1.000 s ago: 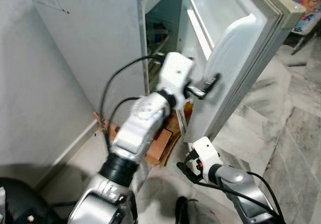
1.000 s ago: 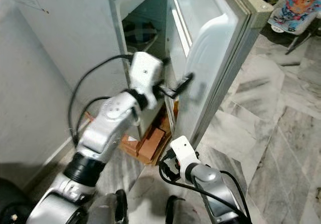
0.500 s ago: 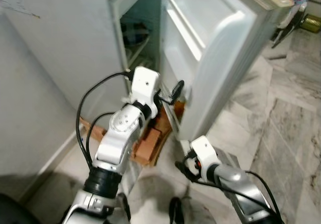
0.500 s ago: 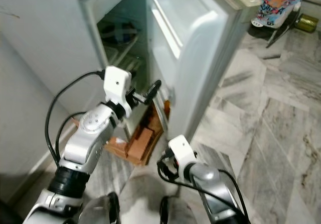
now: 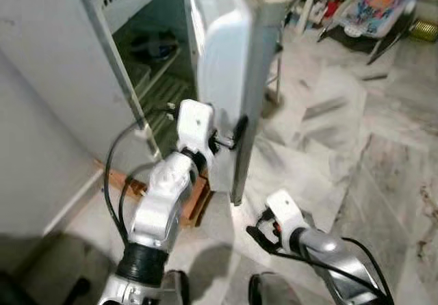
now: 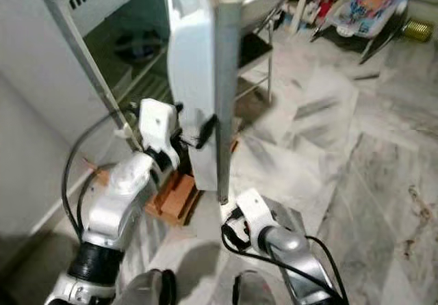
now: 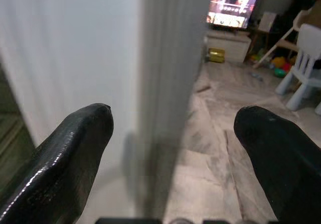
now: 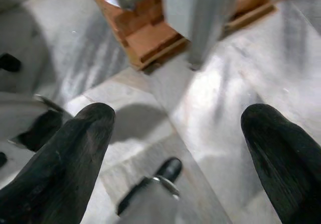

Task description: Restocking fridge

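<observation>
With fridge door (image 5: 219, 65) edge between them, left gripper (image 5: 236, 133) jaws stand apart.
Right gripper (image 8: 175, 148) jaws apart, low over marble floor (image 5: 356, 154); bricks (image 8: 150, 33) ahead.

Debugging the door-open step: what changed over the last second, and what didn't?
The fridge door has swung wider, now edge-on to the head camera, which also shifted. The left gripper went with it, its open fingers either side of the door's edge. The right gripper stays low and open over the floor, empty.

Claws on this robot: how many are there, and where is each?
2. The left claw is open, its fingers either side of the fridge door edge. The right claw hangs low over the marble floor, open too.
</observation>
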Controlling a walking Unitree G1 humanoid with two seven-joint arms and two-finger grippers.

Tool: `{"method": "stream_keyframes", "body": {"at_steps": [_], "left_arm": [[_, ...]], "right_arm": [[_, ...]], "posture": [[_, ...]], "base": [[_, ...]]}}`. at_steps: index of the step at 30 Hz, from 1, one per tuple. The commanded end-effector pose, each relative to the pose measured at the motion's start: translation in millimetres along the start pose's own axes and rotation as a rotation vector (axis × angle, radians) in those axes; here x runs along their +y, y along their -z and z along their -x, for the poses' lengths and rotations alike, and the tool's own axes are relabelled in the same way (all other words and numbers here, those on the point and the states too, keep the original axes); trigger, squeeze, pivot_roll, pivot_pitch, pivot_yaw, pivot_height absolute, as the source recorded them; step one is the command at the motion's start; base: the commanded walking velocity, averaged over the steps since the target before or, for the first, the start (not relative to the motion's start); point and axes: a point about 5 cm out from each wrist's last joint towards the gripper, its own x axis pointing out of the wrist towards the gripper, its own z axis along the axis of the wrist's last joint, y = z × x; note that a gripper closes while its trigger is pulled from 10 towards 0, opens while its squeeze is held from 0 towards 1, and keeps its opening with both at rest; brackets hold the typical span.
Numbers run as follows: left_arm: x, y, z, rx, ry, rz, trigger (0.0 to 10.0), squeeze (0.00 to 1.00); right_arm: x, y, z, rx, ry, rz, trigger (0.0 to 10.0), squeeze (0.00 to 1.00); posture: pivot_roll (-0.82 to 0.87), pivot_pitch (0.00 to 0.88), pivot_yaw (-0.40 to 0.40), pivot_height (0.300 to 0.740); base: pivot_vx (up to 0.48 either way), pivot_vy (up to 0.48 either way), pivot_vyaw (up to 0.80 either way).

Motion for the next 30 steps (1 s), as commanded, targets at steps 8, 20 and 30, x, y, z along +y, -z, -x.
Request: {"method": "stream_keyframes", "body": {"at_steps": [8,20,30], "left_arm": [[74.0,33.4,45.6,0.111,-0.438,-0.164,10.0,0.00],[106.3,50.6,87.7,0.167,-0.616,-0.168,10.0,0.00],[97.4,51.4,90.4,0.160,-0.576,-0.157,10.0,0.00]], "right_arm": [[5.4,0.5,-0.6,-0.003,-0.026,-0.010,10.0,0.00],[-9.6,-19.1,4.9,-0.171,0.120,-0.080,10.0,0.00],[-10.8,-23.2,3.8,-0.193,0.140,-0.084,10.0,0.00]], "posture": [[-0.03,0.163,-0.008,0.740],[-0.03,0.172,-0.008,0.740],[-0.03,0.172,-0.009,0.740]], "base": [[0.000,0.000,0.00],[0.000,0.000,0.00],[0.000,0.239,-0.43]]}}
